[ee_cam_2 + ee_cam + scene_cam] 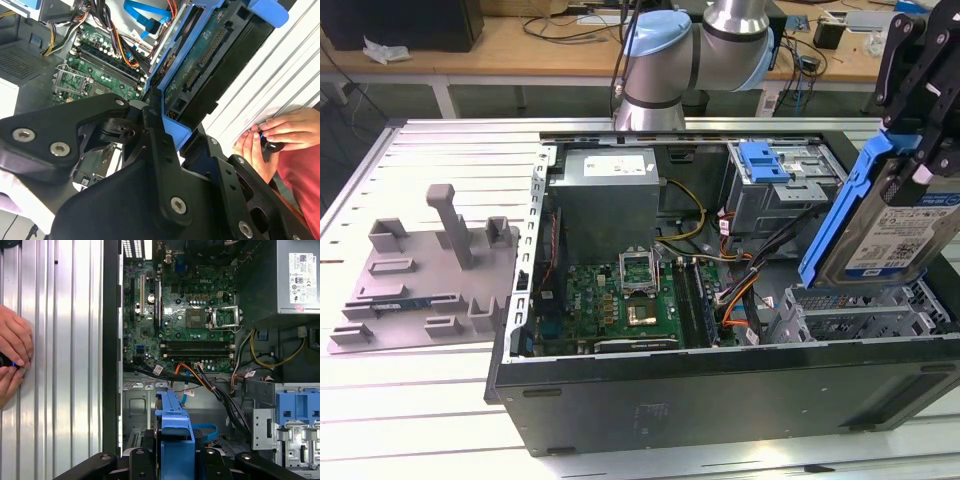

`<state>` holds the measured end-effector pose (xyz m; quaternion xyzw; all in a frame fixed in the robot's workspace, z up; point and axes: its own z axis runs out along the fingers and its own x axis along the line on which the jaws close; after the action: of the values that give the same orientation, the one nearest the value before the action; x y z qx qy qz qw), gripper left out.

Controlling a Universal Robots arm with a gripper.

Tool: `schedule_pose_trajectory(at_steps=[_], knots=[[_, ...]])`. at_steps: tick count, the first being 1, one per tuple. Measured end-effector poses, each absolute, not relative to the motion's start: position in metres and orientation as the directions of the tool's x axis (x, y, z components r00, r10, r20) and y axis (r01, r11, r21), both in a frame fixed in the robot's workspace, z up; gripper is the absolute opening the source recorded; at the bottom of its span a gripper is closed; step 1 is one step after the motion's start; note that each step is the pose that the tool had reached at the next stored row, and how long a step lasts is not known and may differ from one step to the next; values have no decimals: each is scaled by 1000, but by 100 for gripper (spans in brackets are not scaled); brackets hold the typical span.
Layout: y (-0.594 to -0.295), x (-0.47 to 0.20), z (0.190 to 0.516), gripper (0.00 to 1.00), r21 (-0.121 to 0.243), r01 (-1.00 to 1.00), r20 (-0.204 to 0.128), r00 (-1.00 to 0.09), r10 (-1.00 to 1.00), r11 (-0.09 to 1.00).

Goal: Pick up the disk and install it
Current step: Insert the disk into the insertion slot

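- The computer case (an open tower laid on its side) is taken as the landmark. Its motherboard and grey power-supply box lie exposed inside.
- The disk is held in the air above the case, over the drive cage at the case's corner on the exterior view's right. It is tilted with the label side showing, and no contact with the cage is seen.
- The gripper is closed on the disk. Its black fingers are clamped across the blue carrier frame near one end of the drive.
- The disk's underside is shown in the second wrist view, with a bare green circuit board facing into the case.
- Handling, as judged: the drive is taken to be dense and rigid, with smooth metal faces that could slip. The circuit board and connector edge are judged fragile, and the plastic frame may flex. The long side rails of the frame are therefore judged the safest hold.
- A small blue latch without a drive sits in a bay at the case's far wall.
- A person's hands rest on the ribbed table just outside the case wall, around a small dark object.
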<state>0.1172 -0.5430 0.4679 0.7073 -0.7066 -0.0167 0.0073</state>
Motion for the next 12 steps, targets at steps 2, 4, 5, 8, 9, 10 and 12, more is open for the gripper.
schedule_pose_trajectory(at_steps=[2,4,5,8,9,10,12], knots=[[-543,117,467,37,34,-999,-13,1,-1000,-1],[-543,117,466,37,34,-999,-13,1,-1000,-1],[-543,117,466,37,34,-999,-13,1,-1000,-1],[-543,118,465,37,34,-999,-13,2,-1000,-2],[-543,118,465,37,34,-999,-13,2,-1000,-2],[-543,118,465,37,34,-999,-13,2,-1000,-3],[-543,118,464,37,34,-999,-13,2,-1000,-3]])
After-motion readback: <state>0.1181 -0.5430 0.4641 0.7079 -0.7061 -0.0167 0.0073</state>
